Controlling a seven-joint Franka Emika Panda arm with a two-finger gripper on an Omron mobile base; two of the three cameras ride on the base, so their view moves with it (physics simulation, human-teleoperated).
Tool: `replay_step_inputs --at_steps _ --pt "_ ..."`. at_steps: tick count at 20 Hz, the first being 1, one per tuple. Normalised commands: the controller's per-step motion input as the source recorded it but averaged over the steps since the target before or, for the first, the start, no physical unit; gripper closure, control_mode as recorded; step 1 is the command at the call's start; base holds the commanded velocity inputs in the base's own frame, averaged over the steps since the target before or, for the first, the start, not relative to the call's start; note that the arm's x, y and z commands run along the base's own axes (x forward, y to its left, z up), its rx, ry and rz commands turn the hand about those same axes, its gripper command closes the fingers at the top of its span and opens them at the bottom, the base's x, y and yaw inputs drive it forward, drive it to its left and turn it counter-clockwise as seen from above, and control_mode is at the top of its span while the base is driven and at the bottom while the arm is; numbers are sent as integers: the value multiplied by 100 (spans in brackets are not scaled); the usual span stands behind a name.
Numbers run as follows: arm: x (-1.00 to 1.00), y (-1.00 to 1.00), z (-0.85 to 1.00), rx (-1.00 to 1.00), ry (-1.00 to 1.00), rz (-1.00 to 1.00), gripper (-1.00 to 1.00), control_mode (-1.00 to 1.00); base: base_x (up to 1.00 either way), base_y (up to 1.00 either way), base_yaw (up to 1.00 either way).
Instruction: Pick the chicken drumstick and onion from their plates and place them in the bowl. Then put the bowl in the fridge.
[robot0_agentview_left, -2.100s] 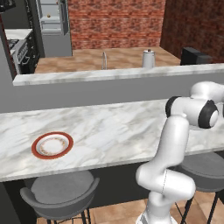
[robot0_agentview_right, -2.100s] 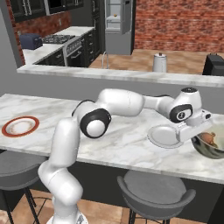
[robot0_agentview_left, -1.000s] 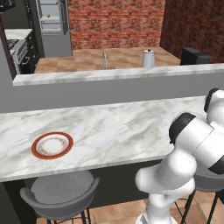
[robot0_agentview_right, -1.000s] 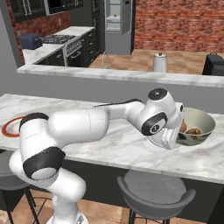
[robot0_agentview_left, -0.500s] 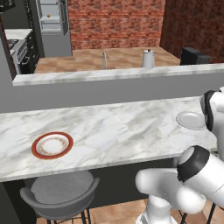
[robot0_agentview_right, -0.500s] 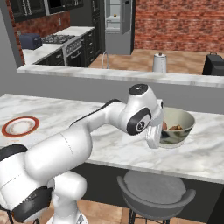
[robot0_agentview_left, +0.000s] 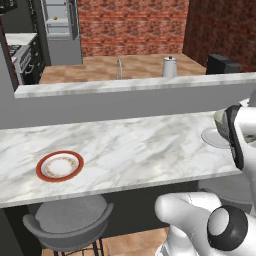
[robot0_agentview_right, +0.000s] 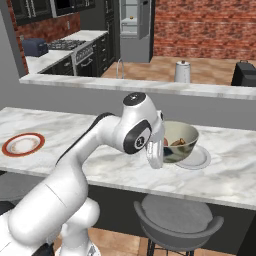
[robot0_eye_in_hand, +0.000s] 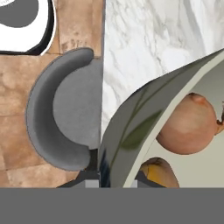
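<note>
The pale bowl hangs tilted a little above the marble counter, over a white plate. My gripper is shut on its near rim. In the hand view the gripper pinches the bowl's wall, and inside lie the onion and the golden-brown chicken drumstick. The left base view has the bowl partly behind my arm, above the white plate. A red-rimmed plate lies bare at the counter's left. The silver-grey fridge stands far back.
Grey stools stand under the counter's near edge. A raised grey ledge runs behind the counter. A kettle sits on the far counter, and a stove stands at the back left.
My arm has swung the bowl leftward along the counter, off the far right end to above the white plate. The red-rimmed plate has stayed put.
</note>
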Motion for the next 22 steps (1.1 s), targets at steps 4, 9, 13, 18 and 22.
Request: replay_step_inputs --at_steps 4,9,13,18,22 --pt "-14 58 9 0 2 9 100 -100 0 0 0" --pt "-14 47 12 3 4 3 100 -100 0 0 0" --pt "-17 47 10 13 2 0 100 -100 0 0 0" --pt "-9 41 0 15 0 0 100 -100 0 0 0" --pt "-4 35 0 14 -2 0 100 -100 0 0 0"
